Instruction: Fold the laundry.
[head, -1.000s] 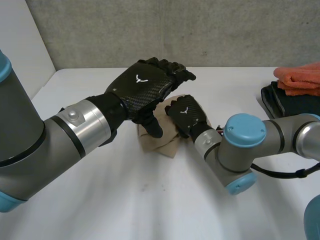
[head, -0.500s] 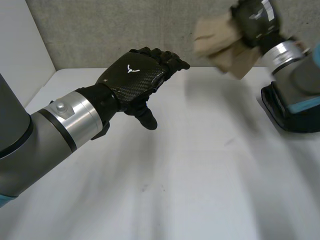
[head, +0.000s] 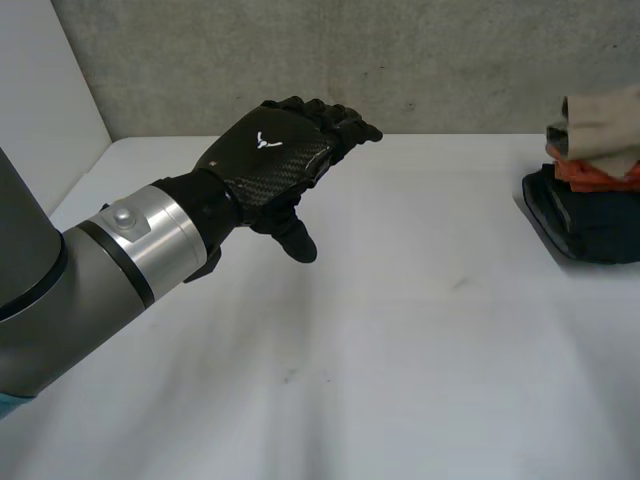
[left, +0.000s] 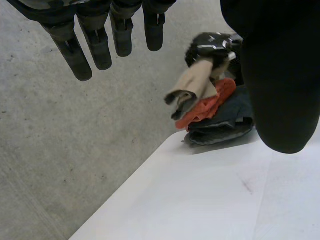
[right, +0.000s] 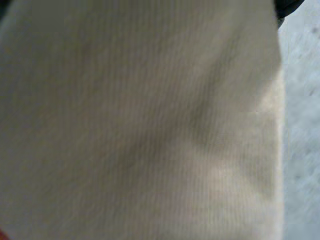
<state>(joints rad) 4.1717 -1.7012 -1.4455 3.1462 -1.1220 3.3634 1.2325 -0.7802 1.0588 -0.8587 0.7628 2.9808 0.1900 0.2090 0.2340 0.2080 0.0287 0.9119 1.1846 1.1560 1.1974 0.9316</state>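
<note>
Head view, near bench (head: 400, 340): bare white top in front, nothing spread out for folding.
Mid bench, left robot hand (head: 272, 160): held above the surface, palm down, fingers straight and relaxed, thumb hanging below, holding nothing.
Far right edge, pile: dark folded clothes (head: 590, 225) at the bottom, orange cloth (head: 592, 172) lying on them.
Top of pile, beige cloth (left: 192, 87): folded small, hanging over the orange cloth, lower end just above it or touching; cannot tell which.
Over the pile, right robot hand (left: 210, 44): closed on the upper end of the beige cloth, as seen from the left wrist view; in the right wrist view, beige weave close under the palm.
Step in hand: probably stacking, with the folded beige cloth brought to the pile and not yet released.
Next move: lower until the beige cloth lies flat on the orange one, then loosen the fingers and lift straight up.
Care needed: a slow release, lest the fold open or slide off the pile's edge.
Left side: free to reach for a further piece, if any.
</note>
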